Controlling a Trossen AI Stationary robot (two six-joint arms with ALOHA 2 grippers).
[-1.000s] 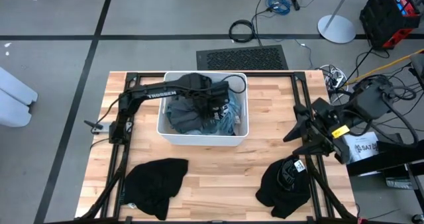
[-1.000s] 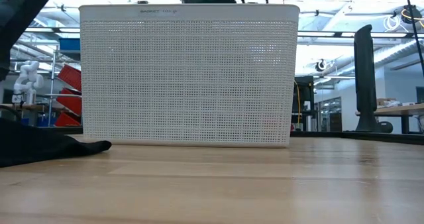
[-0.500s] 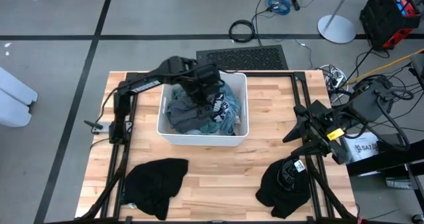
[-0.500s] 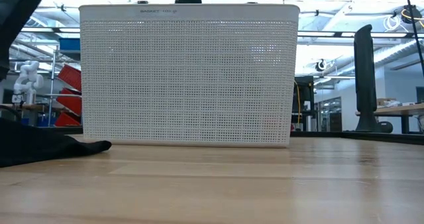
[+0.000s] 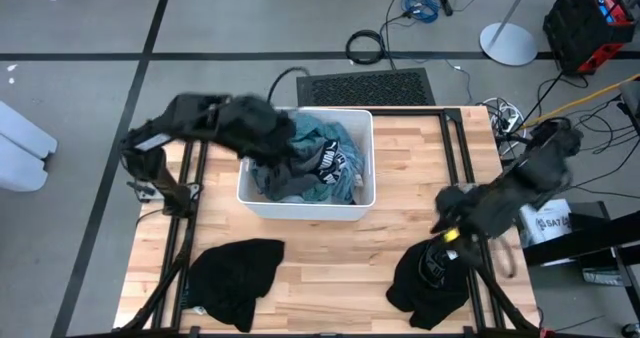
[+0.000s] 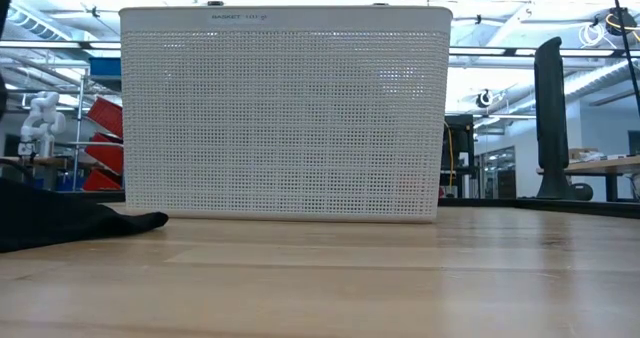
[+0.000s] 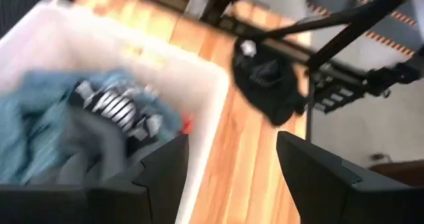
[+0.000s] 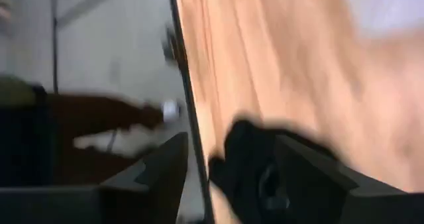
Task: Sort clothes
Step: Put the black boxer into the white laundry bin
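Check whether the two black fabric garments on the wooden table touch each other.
Apart. The high view shows bare wood between the left black garment and the right black garment.

Soft cloth clothes (image 5: 305, 163), perforated white plastic bin (image 6: 285, 113), pale wood table (image 5: 340, 243).

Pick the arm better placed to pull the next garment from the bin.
Left. Its gripper hangs open at the white bin, right beside the teal and grey clothes; the right gripper is over the right black garment.

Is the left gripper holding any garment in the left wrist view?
No, the left gripper is open and empty above the white bin, with the clothes lying below it.
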